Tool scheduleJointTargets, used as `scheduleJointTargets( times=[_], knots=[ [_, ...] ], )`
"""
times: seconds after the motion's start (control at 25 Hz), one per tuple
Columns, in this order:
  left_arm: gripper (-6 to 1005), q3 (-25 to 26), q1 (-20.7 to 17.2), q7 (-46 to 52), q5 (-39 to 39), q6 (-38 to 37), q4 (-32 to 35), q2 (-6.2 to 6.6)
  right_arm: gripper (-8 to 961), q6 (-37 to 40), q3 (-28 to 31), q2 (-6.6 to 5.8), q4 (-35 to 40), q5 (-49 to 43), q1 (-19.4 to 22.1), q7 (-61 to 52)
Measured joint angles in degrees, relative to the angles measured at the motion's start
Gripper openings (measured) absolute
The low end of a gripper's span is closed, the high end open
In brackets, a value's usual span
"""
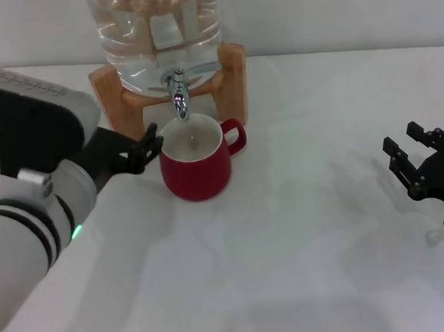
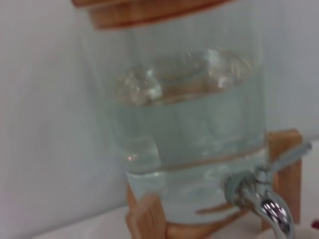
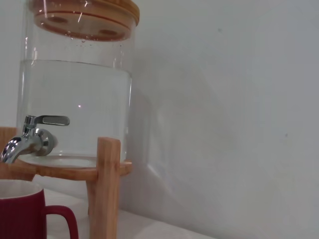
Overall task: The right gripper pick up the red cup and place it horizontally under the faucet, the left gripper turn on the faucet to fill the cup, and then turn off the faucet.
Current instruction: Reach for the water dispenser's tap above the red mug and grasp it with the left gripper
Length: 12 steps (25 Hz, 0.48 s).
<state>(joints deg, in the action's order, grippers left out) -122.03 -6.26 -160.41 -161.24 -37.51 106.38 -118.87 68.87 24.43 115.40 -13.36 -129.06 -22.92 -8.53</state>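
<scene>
White tabletop [image 1: 291, 268] carries everything here. The clear water jug [image 1: 153, 21] on its wooden stand [image 1: 234, 73] is the biggest thing, standing beyond both arms. The left arm reaches in low, and the left gripper [image 1: 145, 147] hangs just beside the red cup [image 1: 196, 168], on the side away from its handle and somewhat below the faucet [image 1: 178, 92]. Its prongs look parted and hold nothing, though how wide they stand is hard to judge. The right gripper [image 1: 414, 162] sits well apart from the cup, prongs spread, empty.

The cup stands upright with its mouth directly under the spout, so the placing step looks finished and the right arm appears to be out of the job. No stream can be made out, and whether the cup holds water cannot be told. In the wrist views the lever [image 3: 52, 120] points out sideways from the tap body.

The step in hand is judged to be turning the water on. That calls for the left gripper to rise from cup height to the lever above the spout, catch it, and swing it without nudging the cup off its spot.
</scene>
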Motion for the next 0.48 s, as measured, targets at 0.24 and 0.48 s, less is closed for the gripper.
scheduleJointTargets(
  times=[0.24,0.48],
  knots=[
    [835,-1.49,0.18,-1.26,-0.07,-7.51,3.02,-0.01,401,-0.51,-0.11,0.0,0.0,-0.29,-0.09,-0.01],
    [834,-1.82,-0.69,-1.33,0.37,-8.81,4.09,-0.04,401,-0.85,-0.28,0.0,0.0,-0.33,-0.11,-0.55]
  ],
)
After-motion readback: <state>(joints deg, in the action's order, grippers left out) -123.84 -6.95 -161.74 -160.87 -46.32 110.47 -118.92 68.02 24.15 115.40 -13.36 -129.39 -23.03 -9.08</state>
